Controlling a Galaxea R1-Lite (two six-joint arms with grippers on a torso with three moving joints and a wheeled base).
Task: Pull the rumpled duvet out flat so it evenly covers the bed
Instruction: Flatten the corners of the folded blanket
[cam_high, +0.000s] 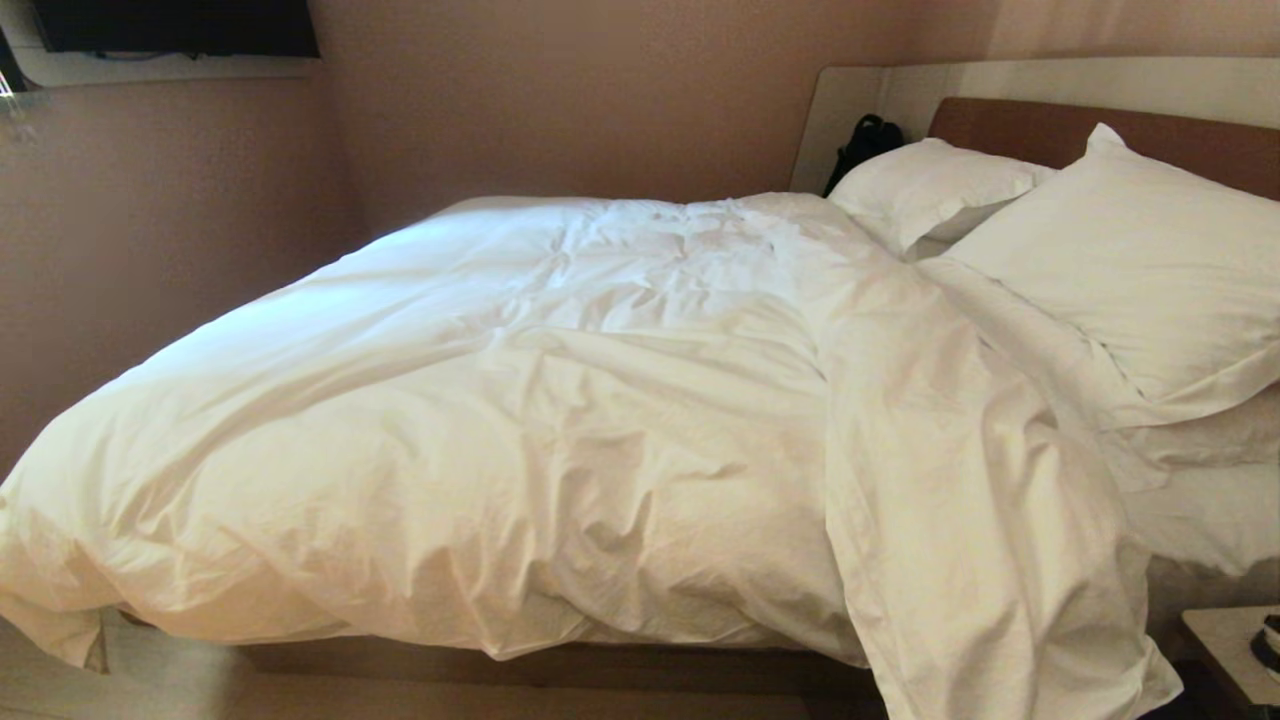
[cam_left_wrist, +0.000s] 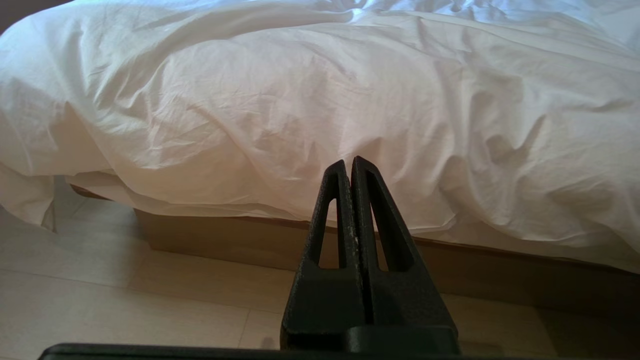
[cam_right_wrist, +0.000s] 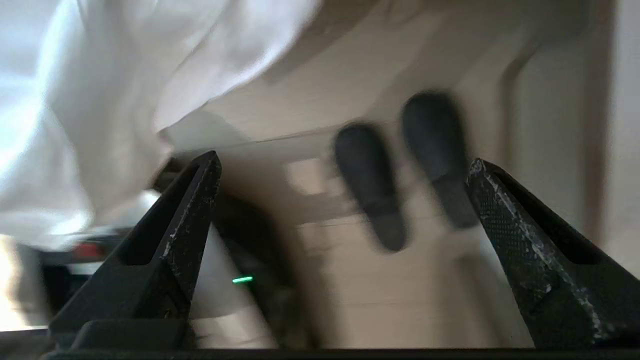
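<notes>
Against the pinkish wall, the bed (cam_high: 560, 665) holds the duvet (cam_high: 560, 420), bunched toward four o'clock; right gripper (cam_right_wrist: 345, 165) gapes empty, reaching to seize that overhang; left gripper (cam_left_wrist: 350, 162) parked, pinched closed.

duvet (cam_high: 560, 420): 1 | bed (cam_left_wrist: 240, 240): 1 | pillows (cam_high: 1130, 260): 2 | dark slippers (cam_right_wrist: 370, 185): 2, ahead of the right gripper (cam_right_wrist: 345, 167) | black bag (cam_high: 862, 145): 1

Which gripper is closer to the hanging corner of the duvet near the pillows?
Right. The right gripper, open, is low beside the duvet fold that hangs toward the floor. The left gripper, shut, points at the duvet's side edge above the bed base, apart from it.
</notes>
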